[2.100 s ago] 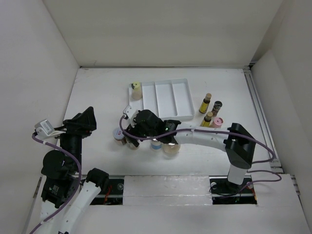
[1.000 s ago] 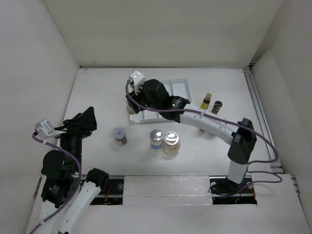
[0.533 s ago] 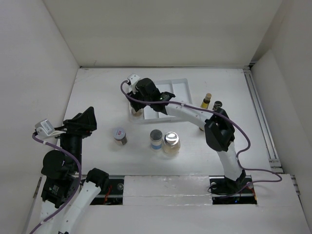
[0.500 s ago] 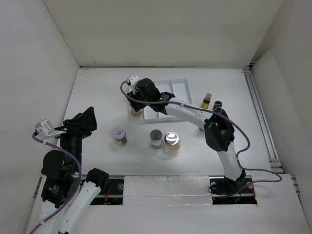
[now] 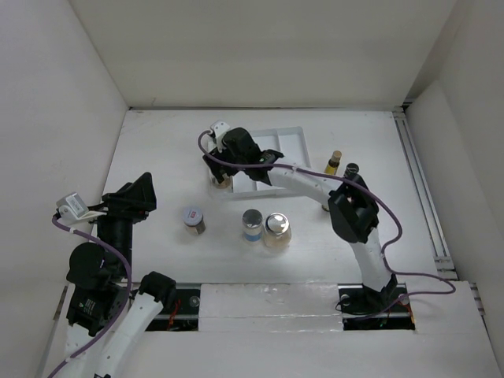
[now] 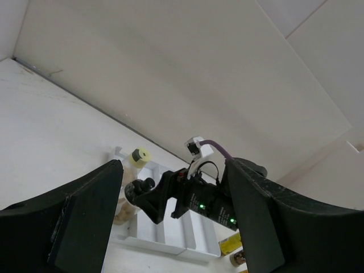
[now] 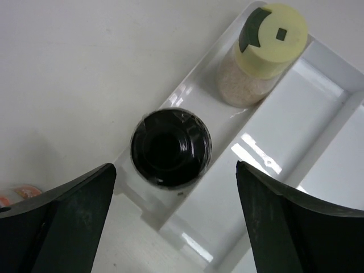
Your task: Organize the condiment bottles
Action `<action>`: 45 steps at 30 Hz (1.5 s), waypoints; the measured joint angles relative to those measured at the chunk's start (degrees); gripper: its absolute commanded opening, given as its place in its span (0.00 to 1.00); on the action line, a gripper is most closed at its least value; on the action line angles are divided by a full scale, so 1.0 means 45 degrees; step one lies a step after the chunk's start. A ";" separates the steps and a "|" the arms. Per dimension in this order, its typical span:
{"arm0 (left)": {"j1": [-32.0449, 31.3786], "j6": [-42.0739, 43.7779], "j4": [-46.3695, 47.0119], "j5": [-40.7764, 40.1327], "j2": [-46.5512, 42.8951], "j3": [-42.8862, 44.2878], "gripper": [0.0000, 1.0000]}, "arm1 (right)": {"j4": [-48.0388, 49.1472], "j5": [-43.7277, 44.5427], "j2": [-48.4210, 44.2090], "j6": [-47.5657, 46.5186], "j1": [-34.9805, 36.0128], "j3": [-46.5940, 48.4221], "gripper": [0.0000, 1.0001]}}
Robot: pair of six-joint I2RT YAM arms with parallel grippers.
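Top view: three jars stand on the tabletop (image 5: 157, 157), one pink-capped jar (image 5: 194, 219), one blue jar (image 5: 252, 224) and one tan jar (image 5: 277, 229). Two slim bottles (image 5: 334, 161) show right of the tray (image 5: 291, 142).

Right wrist: the tray's end compartment holds a black-capped jar (image 7: 170, 148) and a yellow-capped jar (image 7: 272, 51). The right pincer (image 7: 173, 170) is spread either side of the black one.

Left wrist: the left pincer (image 6: 173, 165) is spread and empty.

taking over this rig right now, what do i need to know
Both open: left gripper empty, off to the left; right gripper above the black-capped jar.
Done: that jar and the yellow-capped jar stand in the tray's left compartment.
Left: small dark jar, blue jar and tan jar on the table in front of the tray; slim bottles to its right, some hidden by the right arm.
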 measured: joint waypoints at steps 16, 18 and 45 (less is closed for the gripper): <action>0.0000 0.0000 0.0078 0.0146 -0.0015 0.0000 0.71 | 0.0670 0.1943 -0.9462 0.1841 0.2001 -0.8660 1.00; 0.0000 0.0000 0.0087 0.0170 -0.0015 0.0000 0.71 | 0.0389 0.2011 -0.9564 0.2166 0.2623 -0.9199 1.00; 0.0000 0.0000 0.0092 0.0389 -0.0015 0.0000 0.71 | -0.1239 0.3619 -0.7723 0.1418 0.2909 -0.6951 0.44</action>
